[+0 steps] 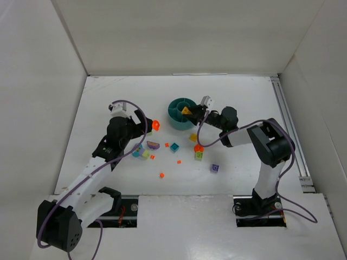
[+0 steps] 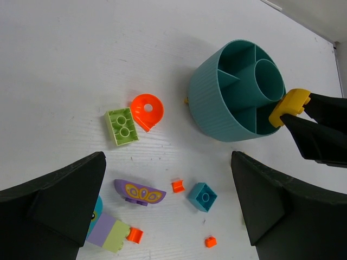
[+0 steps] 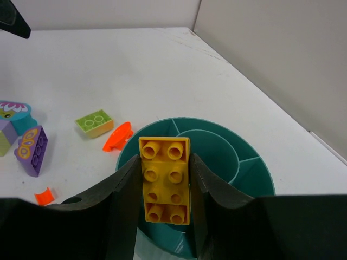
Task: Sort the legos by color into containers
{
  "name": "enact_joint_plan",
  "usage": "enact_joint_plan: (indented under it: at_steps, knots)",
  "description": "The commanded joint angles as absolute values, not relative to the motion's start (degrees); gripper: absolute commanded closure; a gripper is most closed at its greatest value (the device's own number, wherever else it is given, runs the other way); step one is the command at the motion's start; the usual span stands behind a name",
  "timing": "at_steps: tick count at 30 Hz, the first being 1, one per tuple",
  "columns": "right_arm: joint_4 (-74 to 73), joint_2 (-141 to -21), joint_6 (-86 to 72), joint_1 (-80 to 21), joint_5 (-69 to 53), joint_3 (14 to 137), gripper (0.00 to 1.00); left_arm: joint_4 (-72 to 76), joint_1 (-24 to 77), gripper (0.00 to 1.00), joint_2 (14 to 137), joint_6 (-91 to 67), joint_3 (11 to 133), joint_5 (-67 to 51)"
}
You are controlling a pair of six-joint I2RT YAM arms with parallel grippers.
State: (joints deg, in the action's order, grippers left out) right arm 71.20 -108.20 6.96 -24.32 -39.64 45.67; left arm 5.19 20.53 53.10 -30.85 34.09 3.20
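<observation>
My right gripper [image 3: 165,187] is shut on a yellow lego [image 3: 165,179], studs up, and holds it over the inside of the round teal dish [image 3: 246,176]. The overhead view shows that gripper [image 1: 190,112] and yellow brick [image 1: 186,110] over the dish's [image 1: 175,120] right half. The dish compartments that show are empty. My left gripper [image 2: 168,208] stands open above loose legos: a teal brick [image 2: 203,197], a purple butterfly piece [image 2: 139,192] and small orange bits [image 2: 178,186]. Ahead of it lie a lime brick [image 2: 122,126] and an orange round piece [image 2: 147,111].
More legos lie right of centre: a yellow brick [image 1: 193,137], an orange-and-green stack [image 1: 199,153] and a purple brick [image 1: 215,168]. A purple-and-lime piece [image 2: 105,233] lies by my left finger. White walls enclose the table on three sides.
</observation>
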Motion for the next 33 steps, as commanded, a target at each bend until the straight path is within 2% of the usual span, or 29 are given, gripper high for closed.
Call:
enact_joint_plan:
  at_steps: [1,8,15,17,18,21,24,25,26,28,29,33]
  knots:
    - [88.2,-108.5,4.8,-23.7,-42.6,44.9,0.84,8.2,20.7,0.0,53.4,-30.0,33.3,2.3]
    - [89.6,-109.8,4.8,-23.7,-41.6,43.4,0.75,8.7,20.7,0.0,54.5,-30.0,33.3,1.2]
    - [91.3,-109.8,4.8,-23.2,-39.5,42.4,0.75,8.7,20.7,0.0,54.5,-30.0,33.3,1.2]
    - [91.3,-109.8,4.8,-23.2,-38.9,42.4,0.71,8.7,20.7,0.0,54.5,-30.0,33.3,0.7]
    - [91.3,-109.8,4.8,-23.2,-38.9,42.4,0.65,8.7,20.7,0.0,54.5,-30.0,33.3,0.7]
    - [91.3,-109.3,4.8,-23.2,-39.6,42.9,0.55,8.7,20.7,0.0,54.5,-30.0,33.3,0.7]
    - [90.8,-108.7,4.8,-23.2,-39.6,42.9,0.41,8.7,20.7,0.0,54.5,-30.0,33.8,0.7]
    - [90.8,-108.0,4.8,-23.2,-39.6,42.3,0.41,8.7,20.7,0.0,54.5,-30.0,33.8,0.2]
    - [90.8,-108.0,4.8,-23.2,-39.6,42.3,0.33,8.2,20.7,0.0,54.5,-30.0,34.4,0.2]
    - [89.5,-106.4,4.8,-23.2,-39.0,41.8,0.29,8.2,20.7,0.0,54.5,-30.0,34.4,0.2]
    - [88.9,-105.8,4.8,-22.7,-39.0,41.7,0.23,7.7,20.7,0.0,55.0,-30.0,34.9,0.2]
    - [84.4,-102.5,5.4,-22.7,-38.5,41.7,0.2,6.2,20.7,0.0,57.5,-30.0,36.7,0.2]
